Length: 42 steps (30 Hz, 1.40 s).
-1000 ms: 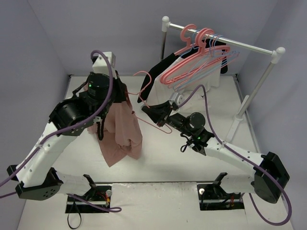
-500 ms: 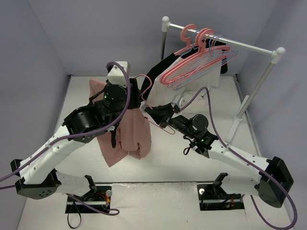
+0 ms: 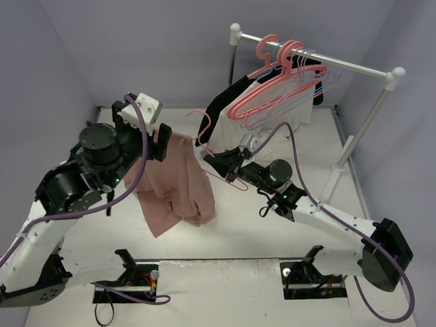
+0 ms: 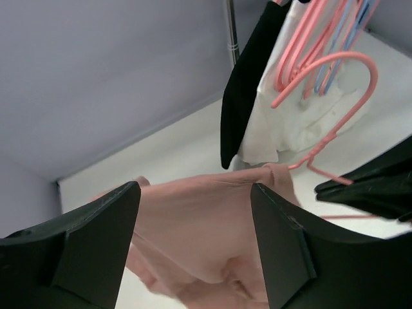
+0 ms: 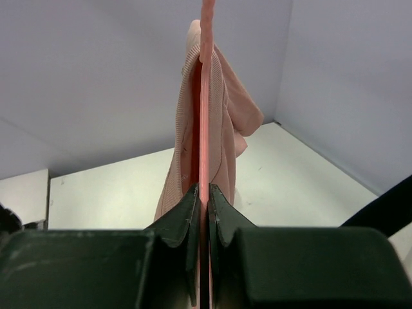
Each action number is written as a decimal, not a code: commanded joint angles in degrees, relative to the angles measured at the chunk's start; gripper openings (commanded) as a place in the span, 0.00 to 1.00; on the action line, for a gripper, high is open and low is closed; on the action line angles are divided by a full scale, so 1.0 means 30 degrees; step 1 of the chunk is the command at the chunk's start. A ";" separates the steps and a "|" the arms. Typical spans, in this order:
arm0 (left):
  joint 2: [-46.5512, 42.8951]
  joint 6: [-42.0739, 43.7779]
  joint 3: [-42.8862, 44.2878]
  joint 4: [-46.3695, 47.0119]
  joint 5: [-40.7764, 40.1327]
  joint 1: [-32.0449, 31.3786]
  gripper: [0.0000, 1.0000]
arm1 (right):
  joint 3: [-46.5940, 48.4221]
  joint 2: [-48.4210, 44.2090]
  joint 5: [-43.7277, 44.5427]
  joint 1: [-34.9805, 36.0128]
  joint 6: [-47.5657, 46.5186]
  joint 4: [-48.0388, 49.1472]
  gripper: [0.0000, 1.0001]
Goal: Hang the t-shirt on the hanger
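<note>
Bright, even, diffuse light, no clear source; walls go cool lilac-grey. Shadows faint & soft-edged on table (image 3: 231,235) under arms. No glare. Top view sharp, slight bend at edges. Left wrist: L gripper (image 4: 193,193) near-black, little detail; bg tilted, wide-angle. Right wrist: R gripper (image 5: 203,193) & hanger (image 5: 205,96) soft close to lens, shirt (image 5: 226,112) knit crisp.

Left gripper (image 4: 193,193) jaws spread wide, raised just left of the hanger (image 5: 206,96). Right gripper (image 5: 203,192) clamps the hanger, arm stretched forward.
</note>
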 commanded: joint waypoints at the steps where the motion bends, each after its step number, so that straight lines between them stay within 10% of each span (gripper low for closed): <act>1: -0.0814 0.5571 -0.0636 -0.0177 0.6836 0.2372 0.65 | 0.1375 0.0163 -0.1726 -0.0134 0.0298 0.2261 0.00; 11: 0.2063 1.1139 0.0664 -0.5342 2.0746 0.9138 0.65 | 0.1634 0.0070 -0.3308 -0.0134 0.0438 0.1548 0.00; 20: 0.3331 1.2854 0.0359 -0.7625 2.1448 0.9140 0.56 | 0.1692 0.0157 -0.3715 -0.0164 0.0350 0.1205 0.00; 27: 0.3164 1.3309 0.0168 -0.7742 2.2107 0.9140 0.05 | 0.1634 0.0121 -0.3744 -0.0164 0.0343 0.1007 0.00; 34: 0.2183 1.3637 -0.0473 -0.7742 2.2415 0.9140 0.00 | 0.1880 0.0585 -0.3891 -0.0164 0.0500 0.0924 0.00; 42: 0.0058 1.2697 -0.3156 -0.5822 2.0508 0.9140 0.00 | 0.2323 0.0518 -0.1025 -0.0750 0.1204 -0.2184 0.45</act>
